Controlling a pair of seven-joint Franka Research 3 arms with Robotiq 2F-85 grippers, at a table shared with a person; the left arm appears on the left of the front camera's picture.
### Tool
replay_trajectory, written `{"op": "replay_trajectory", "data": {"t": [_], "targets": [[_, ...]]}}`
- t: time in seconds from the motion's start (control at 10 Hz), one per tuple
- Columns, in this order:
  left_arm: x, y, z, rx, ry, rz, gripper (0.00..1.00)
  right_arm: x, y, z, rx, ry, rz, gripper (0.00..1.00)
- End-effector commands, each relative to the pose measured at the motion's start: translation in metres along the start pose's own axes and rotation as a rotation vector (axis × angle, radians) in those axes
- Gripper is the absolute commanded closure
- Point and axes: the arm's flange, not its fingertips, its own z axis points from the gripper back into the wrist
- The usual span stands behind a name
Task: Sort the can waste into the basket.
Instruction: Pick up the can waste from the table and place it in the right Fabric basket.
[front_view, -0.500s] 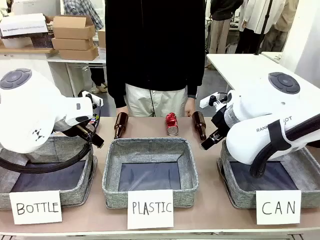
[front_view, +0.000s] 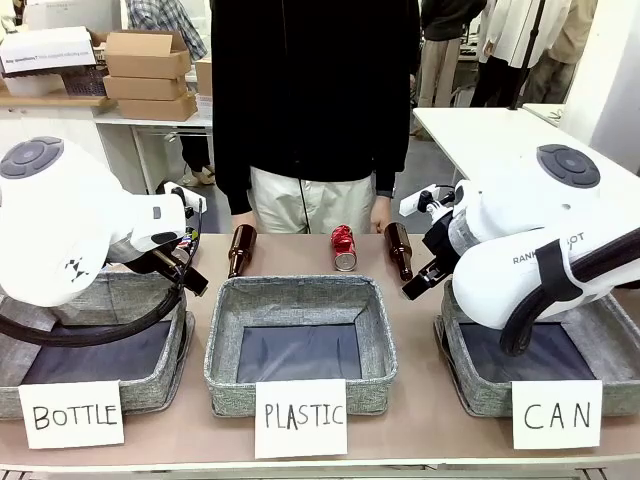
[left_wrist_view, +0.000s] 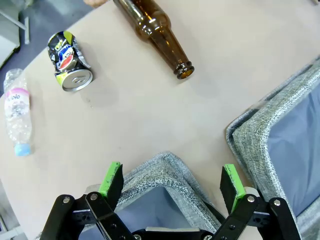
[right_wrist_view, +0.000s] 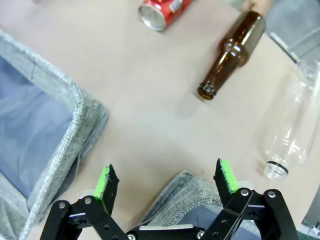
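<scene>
The right arm (front_view: 540, 260) hides much of the basket (front_view: 472, 388), rim and floor.

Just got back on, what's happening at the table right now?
Nothing is held yet. The left gripper and right gripper both hang open over bin corners. The red can lies on the table in front of the person; the black can lies near a brown bottle. Both are outside the CAN basket.

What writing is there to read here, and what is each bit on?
"BOTTLE": left card, on left bin.
"PLASTIC": middle card, on middle bin.
"CAN": right card, on the basket.
"RANK", partly hidden: right arm.
Unreadable: prints on black can, red can, plastic bottle.
</scene>
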Motion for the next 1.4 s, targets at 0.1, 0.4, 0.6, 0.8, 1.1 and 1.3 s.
{"op": "replay_trajectory", "data": {"t": [0.1,0.4,0.6,0.8,1.1,1.3], "targets": [[0.000,0.000,0.000,-0.001,0.000,0.000,0.00,0.000,0.000,0.000,0.000,0.000,0.000,0.00],[0.021,0.006,0.030,0.000,-0.033,0.064,0.00,0.010,-0.007,0.026,-0.045,-0.044,-0.030,0.00],[0.045,0.000,0.138,-0.045,-0.068,0.211,0.00,0.017,-0.019,0.130,0.016,-0.166,-0.140,0.00],[0.018,-0.019,0.208,-0.145,-0.035,0.154,0.00,-0.015,-0.015,0.189,0.104,-0.102,-0.136,0.00],[0.035,-0.012,0.182,-0.103,-0.069,0.154,0.00,0.019,-0.020,0.162,0.055,-0.146,-0.136,0.00],[0.017,-0.013,0.222,-0.418,-0.111,0.244,0.00,0.004,-0.022,0.205,0.336,-0.247,-0.249,0.00]]}}
